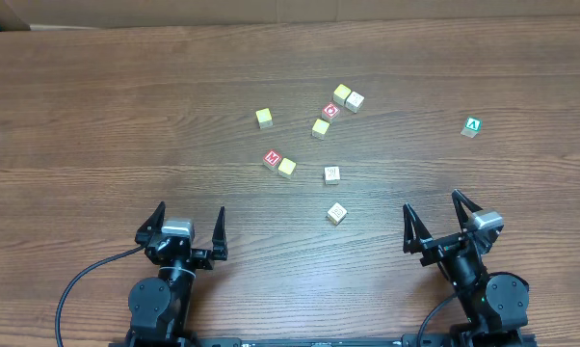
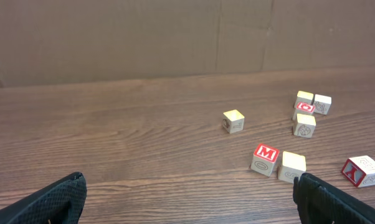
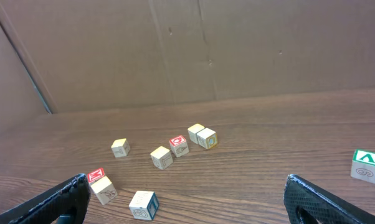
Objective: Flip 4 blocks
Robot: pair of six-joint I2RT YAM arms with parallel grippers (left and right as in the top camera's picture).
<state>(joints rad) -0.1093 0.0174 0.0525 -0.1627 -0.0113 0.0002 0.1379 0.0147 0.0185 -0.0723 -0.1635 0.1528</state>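
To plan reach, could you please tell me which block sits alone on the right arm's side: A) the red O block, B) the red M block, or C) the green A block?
C: the green A block stands by itself, off to the right in the overhead view.

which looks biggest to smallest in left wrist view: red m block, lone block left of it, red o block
1. red M block
2. lone block
3. red O block
Likely just nearness to the camera.

Table (image 1: 97, 116): brown wood grain
A cube (image 1: 472, 126): green, alone, far right
O cube (image 1: 330, 110): red, near centre
Backdrop (image 3: 268, 43): cardboard
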